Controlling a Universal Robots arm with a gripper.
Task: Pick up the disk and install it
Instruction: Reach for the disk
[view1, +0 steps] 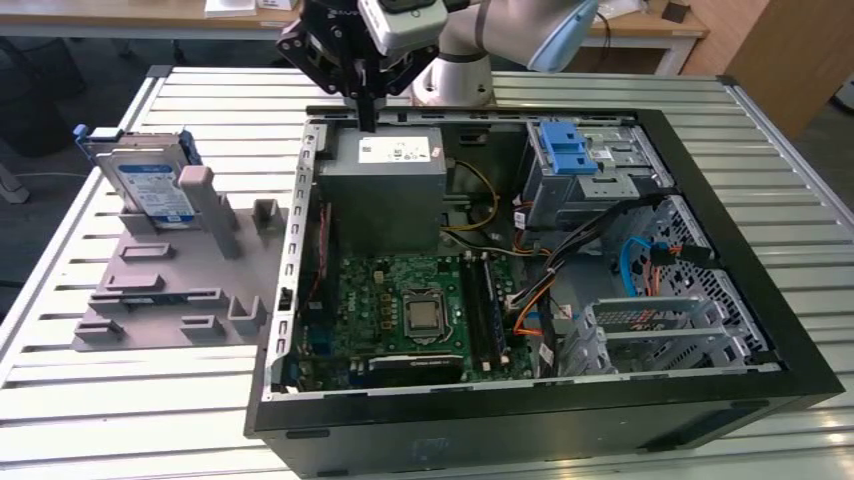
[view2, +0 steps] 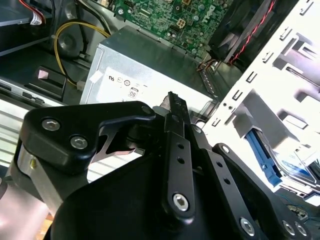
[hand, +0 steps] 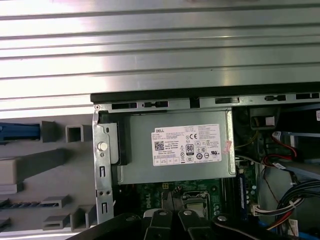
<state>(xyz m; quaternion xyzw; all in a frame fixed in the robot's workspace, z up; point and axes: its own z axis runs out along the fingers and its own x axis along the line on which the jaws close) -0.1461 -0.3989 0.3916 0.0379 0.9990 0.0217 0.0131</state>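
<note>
Above the far rim of the case (view1: 534, 420), in the exterior view, the hand (view1: 363, 120) hangs pointing straight down over the power supply (view1: 387, 190), its fingers drawn together into one thin bar with nothing between them. The disk (view1: 144, 185) is well apart from it, toward that view's left, standing on edge in a grey rack (view1: 160, 290) on the worktop (view1: 80, 400). Upright like that, I judge, its flat faces are free for a pinch from above. The case lies on its side with the panel off, so its inside is open from above. In the second wrist view the hand (view2: 172, 100) again looks closed and empty over the power supply (view2: 140, 80), with the disk (view2: 261, 149) beyond the case wall. In the first wrist view the hand (hand: 170, 197) sits near the power supply (hand: 175, 145), and the disk's (hand: 17, 131) blue edge lies off beside the rack (hand: 50, 165), untouched. The pickup is not yet made.
</note>
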